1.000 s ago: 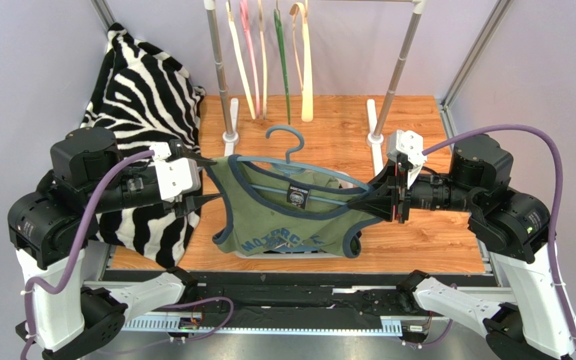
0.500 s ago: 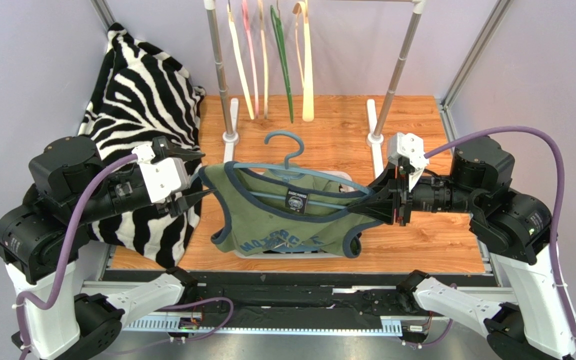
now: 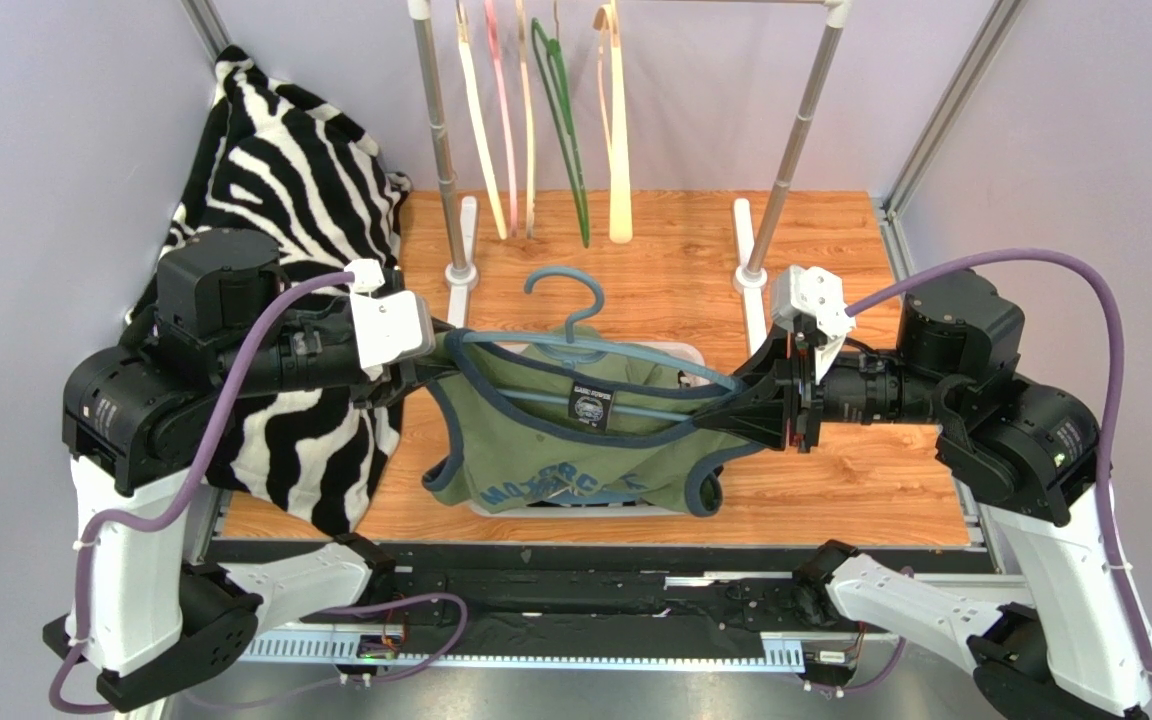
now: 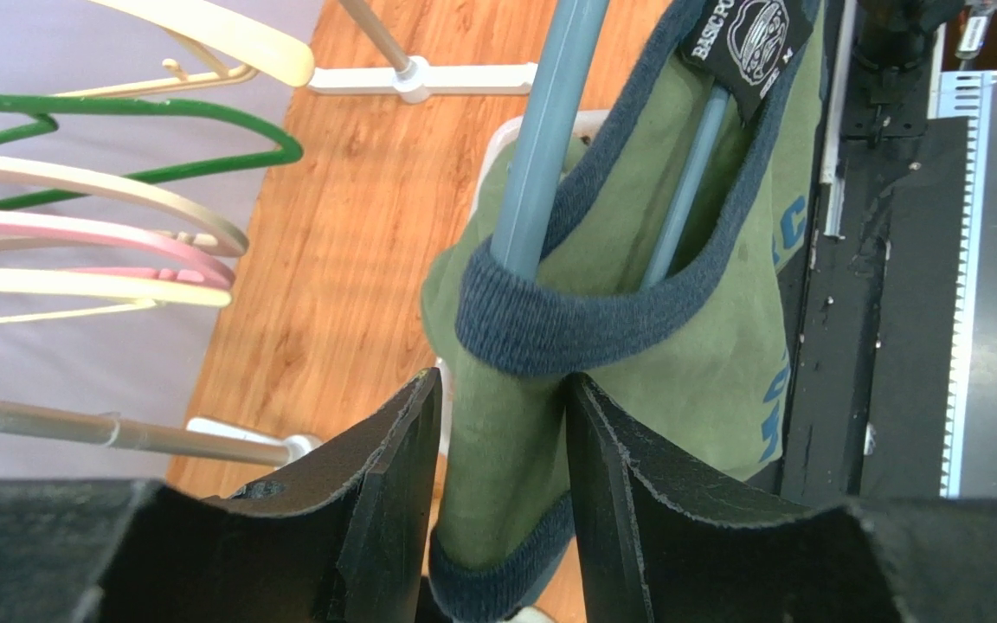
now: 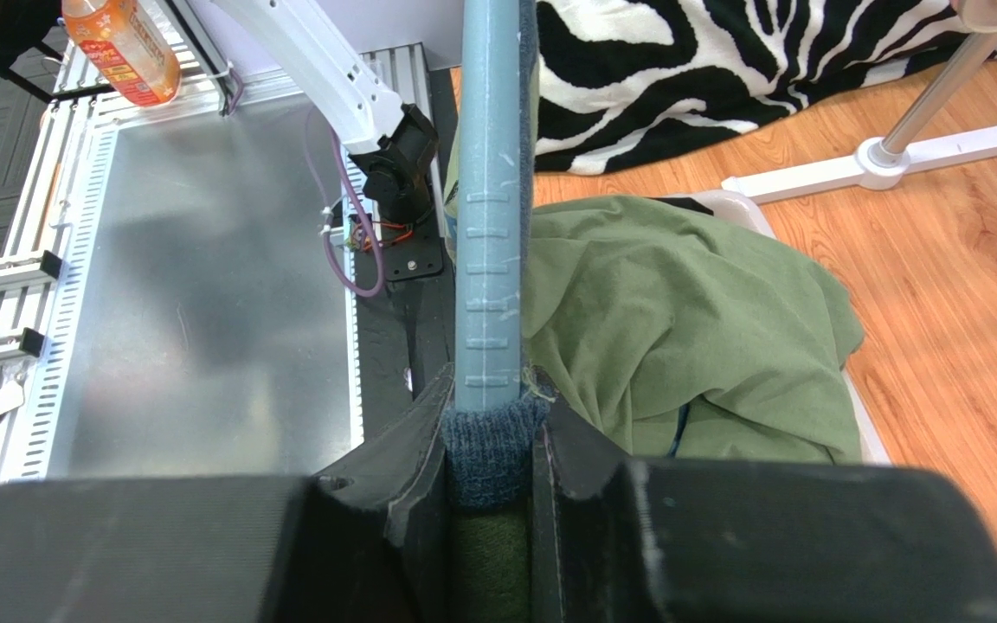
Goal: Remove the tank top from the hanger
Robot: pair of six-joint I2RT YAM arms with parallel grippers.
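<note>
An olive tank top (image 3: 567,443) with navy trim hangs on a blue-grey hanger (image 3: 575,293) held in the air over the wooden table. My left gripper (image 3: 420,372) is at its left shoulder. In the left wrist view the left gripper (image 4: 504,390) is part open around the bunched green fabric (image 4: 517,441) just below the navy strap, and the hanger arm (image 4: 549,117) runs through that strap. My right gripper (image 3: 732,408) holds the hanger's right end. In the right wrist view the right gripper (image 5: 491,422) is shut on the hanger arm (image 5: 491,195) and the navy strap over it.
A zebra-print cloth (image 3: 282,195) lies at the left, under the left arm. A rack (image 3: 444,150) at the back carries several hangers (image 3: 560,120). A white tray (image 3: 620,512) sits under the tank top. The black rail (image 3: 582,593) runs along the near edge.
My left arm moved a little at the tank top's left shoulder, and its open fingers closed partway around the fabric. The garment's left side bunched a little. The right arm stayed put.
</note>
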